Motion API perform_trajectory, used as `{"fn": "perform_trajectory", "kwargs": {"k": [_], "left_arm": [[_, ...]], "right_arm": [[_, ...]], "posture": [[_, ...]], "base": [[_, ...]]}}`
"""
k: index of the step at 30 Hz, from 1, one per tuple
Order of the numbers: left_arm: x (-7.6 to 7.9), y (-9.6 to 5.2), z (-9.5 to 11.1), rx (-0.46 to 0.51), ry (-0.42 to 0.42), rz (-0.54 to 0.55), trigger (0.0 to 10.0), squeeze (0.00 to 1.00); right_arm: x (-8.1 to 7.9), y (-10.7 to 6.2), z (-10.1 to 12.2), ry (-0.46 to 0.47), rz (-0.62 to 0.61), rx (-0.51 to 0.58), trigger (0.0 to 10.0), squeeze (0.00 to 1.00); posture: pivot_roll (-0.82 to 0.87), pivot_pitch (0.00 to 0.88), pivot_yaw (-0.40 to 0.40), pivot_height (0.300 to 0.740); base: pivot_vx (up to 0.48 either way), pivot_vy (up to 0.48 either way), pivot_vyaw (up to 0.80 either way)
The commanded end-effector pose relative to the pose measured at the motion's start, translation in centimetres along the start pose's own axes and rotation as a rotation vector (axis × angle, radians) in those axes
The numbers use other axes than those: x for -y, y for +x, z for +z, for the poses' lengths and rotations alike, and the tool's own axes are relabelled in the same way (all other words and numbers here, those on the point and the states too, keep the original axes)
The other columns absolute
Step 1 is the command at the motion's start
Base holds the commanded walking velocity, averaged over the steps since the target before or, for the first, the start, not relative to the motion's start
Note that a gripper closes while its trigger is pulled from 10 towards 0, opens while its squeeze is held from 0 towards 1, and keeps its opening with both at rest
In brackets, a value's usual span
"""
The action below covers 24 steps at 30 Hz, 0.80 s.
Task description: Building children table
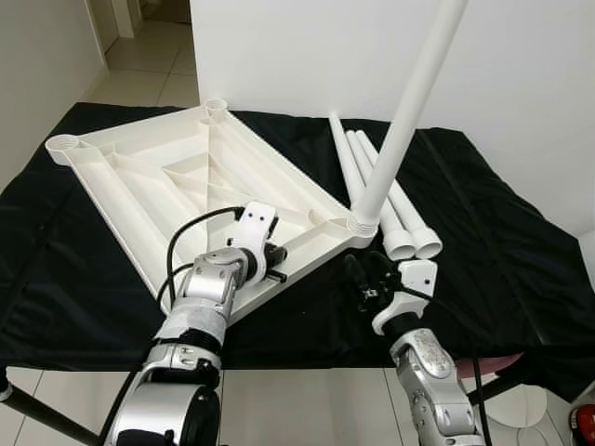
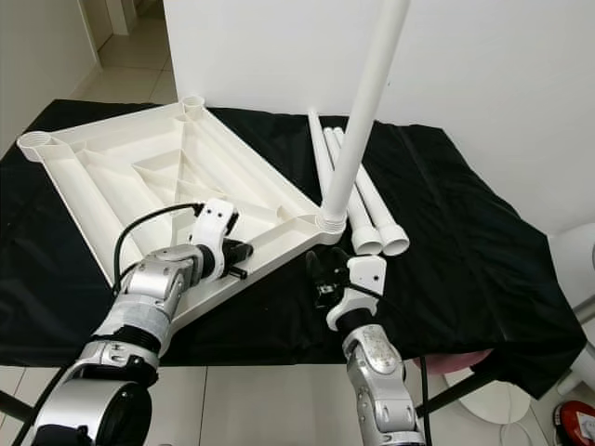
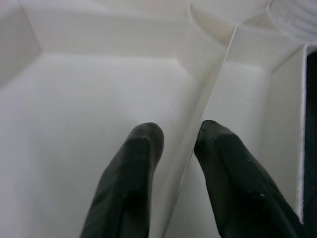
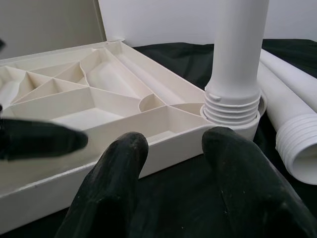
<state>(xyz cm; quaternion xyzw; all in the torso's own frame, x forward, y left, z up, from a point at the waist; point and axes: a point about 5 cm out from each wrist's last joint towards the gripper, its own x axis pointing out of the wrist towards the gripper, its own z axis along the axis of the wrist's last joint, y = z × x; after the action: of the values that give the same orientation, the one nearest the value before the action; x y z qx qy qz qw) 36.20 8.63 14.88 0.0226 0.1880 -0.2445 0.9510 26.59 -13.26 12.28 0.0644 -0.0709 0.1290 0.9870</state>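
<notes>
A white children's table top (image 1: pixel 139 177) lies upside down on a black cloth, its ribbed underside facing up. One white leg (image 1: pixel 400 130) stands upright in the near right corner socket (image 4: pixel 233 111). Three more legs (image 1: pixel 409 218) lie side by side on the cloth to the right. My left gripper (image 1: pixel 279 263) is at the top's near edge, partly open over a thin inner rib (image 3: pixel 208 99). My right gripper (image 1: pixel 367 267) hovers open over the cloth just in front of the socket, with nothing between its fingers (image 4: pixel 119 163).
The black cloth (image 1: pixel 521 260) covers the whole work table, whose front edge runs just below my grippers. A white wall (image 1: pixel 307 46) stands behind. On the floor at the lower right are a round white base (image 1: pixel 521 409) and a red object (image 1: pixel 584 423).
</notes>
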Motion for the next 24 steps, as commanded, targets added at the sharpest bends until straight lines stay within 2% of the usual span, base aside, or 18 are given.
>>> {"fn": "perform_trajectory", "kwargs": {"k": [1,2,3,6,11,18,24], "left_arm": [[-1.9,-0.8,2.7,0.11,0.04,0.475,10.0,0.69],[-1.9,-0.8,2.7,0.11,0.04,0.475,10.0,0.69],[-1.3,-0.6,3.0,0.128,0.062,0.425,10.0,0.0],[-0.3,-0.4,3.6,0.156,0.114,0.334,10.0,0.0],[0.5,-0.3,4.0,0.177,0.141,0.265,10.0,0.0],[-0.6,-0.5,3.8,0.15,0.154,0.331,10.0,0.0],[-2.4,-0.6,2.5,0.073,0.162,0.411,10.0,0.0]], "right_arm": [[0.3,-0.3,0.0,-0.005,-0.017,0.004,10.0,0.0],[0.3,-0.3,0.0,-0.005,-0.017,0.004,10.0,0.0],[0.3,-0.4,0.0,-0.005,-0.017,0.003,10.0,0.0],[0.2,-0.4,-0.1,-0.004,-0.016,0.001,10.0,0.0],[0.2,-0.4,-0.2,-0.002,-0.013,-0.002,10.0,0.0],[0.1,-0.3,-0.2,-0.002,-0.013,-0.003,10.0,0.0],[0.2,-0.4,-0.1,-0.005,-0.019,0.002,10.0,0.0]], "posture": [[-0.01,0.0,-0.053,0.74],[-0.01,0.0,-0.053,0.74],[-0.01,0.0,-0.053,0.74],[-0.01,0.0,-0.052,0.74],[-0.01,0.0,-0.053,0.74],[-0.01,0.0,-0.055,0.74],[-0.01,0.0,-0.055,0.74]], "base": [[0.0,0.0,0.0],[0.0,0.0,0.0],[0.0,0.0,0.0],[0.0,0.0,0.0],[0.0,0.0,0.0],[0.0,0.0,0.0],[0.0,0.0,0.0]]}}
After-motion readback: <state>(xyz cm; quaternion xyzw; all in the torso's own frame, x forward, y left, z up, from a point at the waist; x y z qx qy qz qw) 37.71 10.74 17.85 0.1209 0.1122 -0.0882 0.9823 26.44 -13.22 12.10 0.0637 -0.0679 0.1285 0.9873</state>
